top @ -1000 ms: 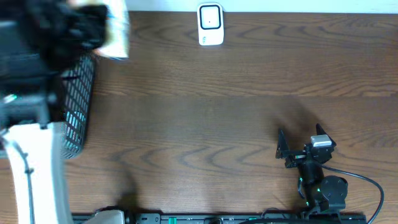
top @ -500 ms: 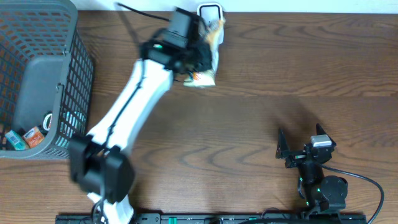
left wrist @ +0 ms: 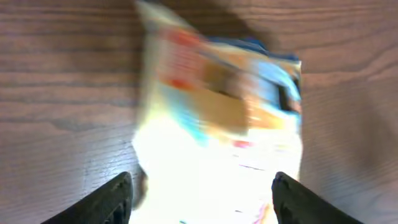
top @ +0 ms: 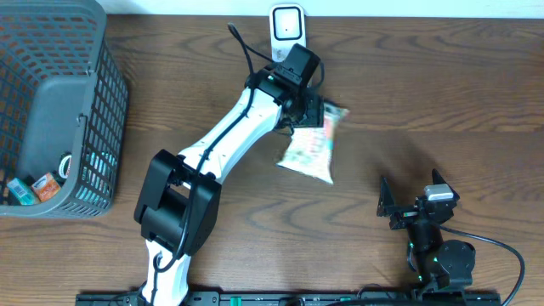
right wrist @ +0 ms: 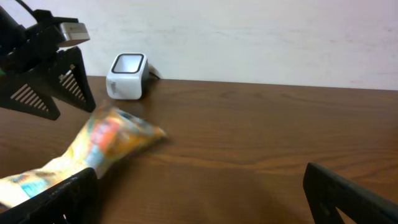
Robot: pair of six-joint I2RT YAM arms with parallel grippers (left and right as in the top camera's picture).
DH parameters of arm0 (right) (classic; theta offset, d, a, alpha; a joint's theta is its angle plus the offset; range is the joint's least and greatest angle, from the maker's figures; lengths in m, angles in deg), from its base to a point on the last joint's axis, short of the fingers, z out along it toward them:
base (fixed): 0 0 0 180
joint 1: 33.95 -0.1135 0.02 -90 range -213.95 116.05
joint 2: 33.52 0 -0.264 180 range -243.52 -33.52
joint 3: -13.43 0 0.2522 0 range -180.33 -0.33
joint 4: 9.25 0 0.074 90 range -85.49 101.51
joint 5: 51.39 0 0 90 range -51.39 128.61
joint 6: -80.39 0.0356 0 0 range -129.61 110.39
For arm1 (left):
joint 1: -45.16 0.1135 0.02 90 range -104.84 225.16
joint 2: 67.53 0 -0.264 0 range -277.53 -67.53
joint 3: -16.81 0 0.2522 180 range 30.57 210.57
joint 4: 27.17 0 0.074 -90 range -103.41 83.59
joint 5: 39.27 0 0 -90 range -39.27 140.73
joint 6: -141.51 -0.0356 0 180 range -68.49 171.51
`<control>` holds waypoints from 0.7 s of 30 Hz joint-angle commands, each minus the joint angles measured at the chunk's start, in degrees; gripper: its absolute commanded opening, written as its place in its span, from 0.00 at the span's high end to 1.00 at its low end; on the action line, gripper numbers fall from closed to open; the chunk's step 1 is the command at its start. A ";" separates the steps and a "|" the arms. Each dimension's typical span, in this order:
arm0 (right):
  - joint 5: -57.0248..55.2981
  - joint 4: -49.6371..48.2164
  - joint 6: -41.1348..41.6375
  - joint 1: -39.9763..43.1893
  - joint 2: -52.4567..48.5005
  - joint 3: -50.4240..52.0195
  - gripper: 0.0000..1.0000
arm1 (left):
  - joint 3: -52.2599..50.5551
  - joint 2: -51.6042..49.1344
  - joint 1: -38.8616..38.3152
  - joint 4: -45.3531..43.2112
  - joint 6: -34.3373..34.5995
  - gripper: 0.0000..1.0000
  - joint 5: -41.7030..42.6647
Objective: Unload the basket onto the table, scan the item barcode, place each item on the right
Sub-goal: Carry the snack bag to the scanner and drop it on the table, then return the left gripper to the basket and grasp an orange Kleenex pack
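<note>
The crinkly white and orange snack bag (top: 310, 146) lies on the brown wooden bench (top: 442, 93), near and right of the small white scanner box (top: 287, 32). The left pincer (top: 310, 110) is open beside it, so I think it should lift straight up and not snag the bag. The right pincer (top: 410, 194) is open too.

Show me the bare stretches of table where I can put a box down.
Bare wood: the far right stretch between the scanner and the right arm; the patch between the basket and the left arm; the near strip between both arm bases. Crowded around the snack bag below the scanner.
</note>
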 commanded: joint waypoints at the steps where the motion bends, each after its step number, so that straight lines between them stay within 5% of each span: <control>1: -0.24 0.26 -0.63 -0.44 0.28 0.04 0.01 | 1.22 1.46 0.61 0.35 -1.53 0.29 0.17; 10: -0.24 0.26 -0.63 -0.44 0.28 0.04 0.01 | 5.29 15.87 9.38 0.61 -9.42 0.29 0.70; 21: -0.24 0.26 -0.63 -0.44 0.28 0.04 0.01 | 5.44 38.51 48.83 4.63 -12.70 0.28 -7.02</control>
